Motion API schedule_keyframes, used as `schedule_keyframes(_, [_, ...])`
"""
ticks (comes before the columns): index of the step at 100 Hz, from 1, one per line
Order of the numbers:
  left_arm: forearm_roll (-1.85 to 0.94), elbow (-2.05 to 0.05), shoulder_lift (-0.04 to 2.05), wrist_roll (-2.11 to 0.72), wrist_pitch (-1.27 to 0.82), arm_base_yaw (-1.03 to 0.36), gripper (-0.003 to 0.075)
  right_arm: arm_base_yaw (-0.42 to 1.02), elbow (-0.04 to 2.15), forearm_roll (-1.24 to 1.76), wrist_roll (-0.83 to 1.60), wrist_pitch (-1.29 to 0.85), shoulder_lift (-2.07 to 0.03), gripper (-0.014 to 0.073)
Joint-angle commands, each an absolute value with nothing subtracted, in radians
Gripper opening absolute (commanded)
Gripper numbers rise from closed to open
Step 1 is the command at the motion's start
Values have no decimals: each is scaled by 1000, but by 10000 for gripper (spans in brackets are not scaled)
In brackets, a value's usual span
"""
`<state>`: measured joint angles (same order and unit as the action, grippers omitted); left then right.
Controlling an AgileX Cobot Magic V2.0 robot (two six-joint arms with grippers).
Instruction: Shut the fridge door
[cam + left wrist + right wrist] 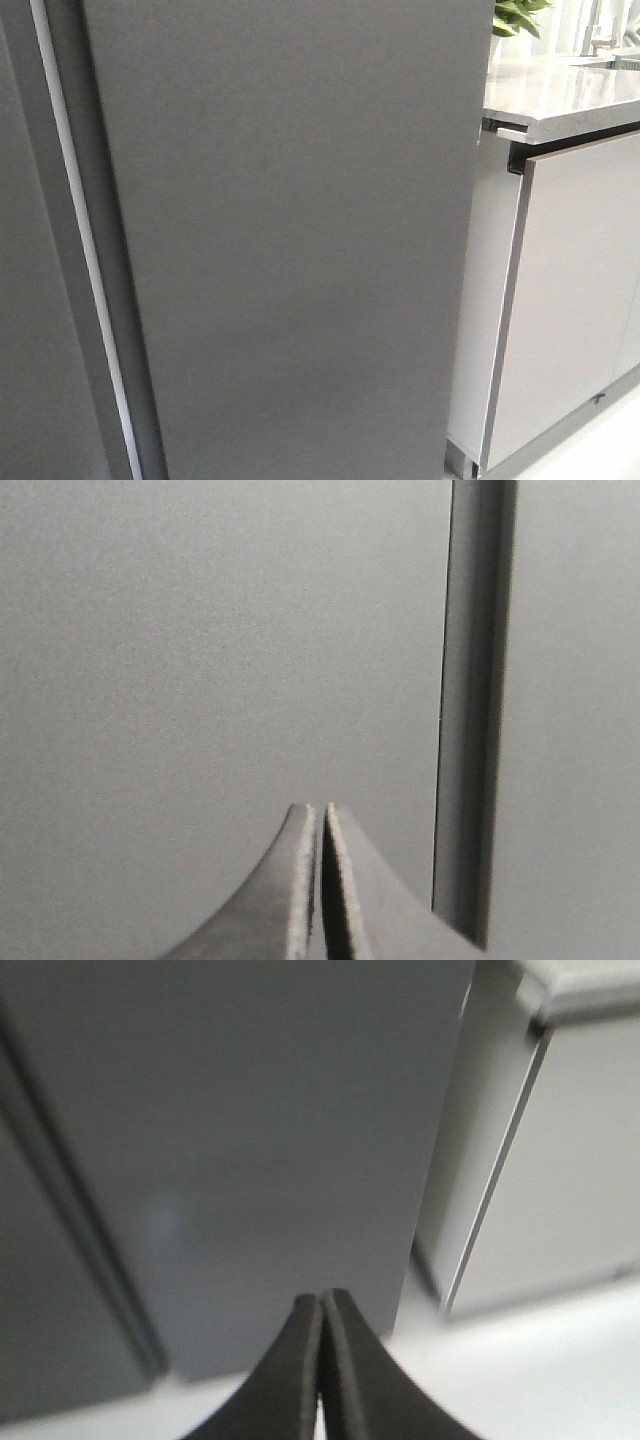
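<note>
The fridge door [290, 240] is a tall matte dark grey panel that fills the middle of the front view. A white seal strip [85, 250] runs down along its left side, but it stands shut. No inner lining or bins show. Neither gripper shows in the front view. My right gripper [322, 1300] is shut and empty, its tips close in front of the door [260, 1140] near its lower right corner. My left gripper [320, 810] is shut and empty, close to a flat grey panel [200, 650] beside a dark vertical gap [470, 710].
A second dark grey door [30, 330] stands at the far left. Pale grey cabinet doors [575, 300] under a grey countertop [555, 95] stand to the right, with a green plant [518, 15] behind. Pale floor [520, 1360] lies below.
</note>
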<state>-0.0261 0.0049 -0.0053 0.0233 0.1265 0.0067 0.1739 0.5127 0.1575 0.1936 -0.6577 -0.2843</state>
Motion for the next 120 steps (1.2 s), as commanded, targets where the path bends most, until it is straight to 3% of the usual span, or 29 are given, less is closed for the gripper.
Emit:
schedule_keyframes(1, [-30,40,-16,25,199,7,-20,135,497,144,198,-482,-245,-46])
schedule_keyframes(41, [-30,40,-16,25,199,7,-20,-16,158,195,197,-251,32,-46])
schedule_keyframes(66, [-30,40,-16,25,199,7,-20,-70,-42,258,197,-7,31,-46])
schedule_keyframes(120, [-30,40,-16,25,199,7,-20,-70,-36,241,199,-32,31,-46])
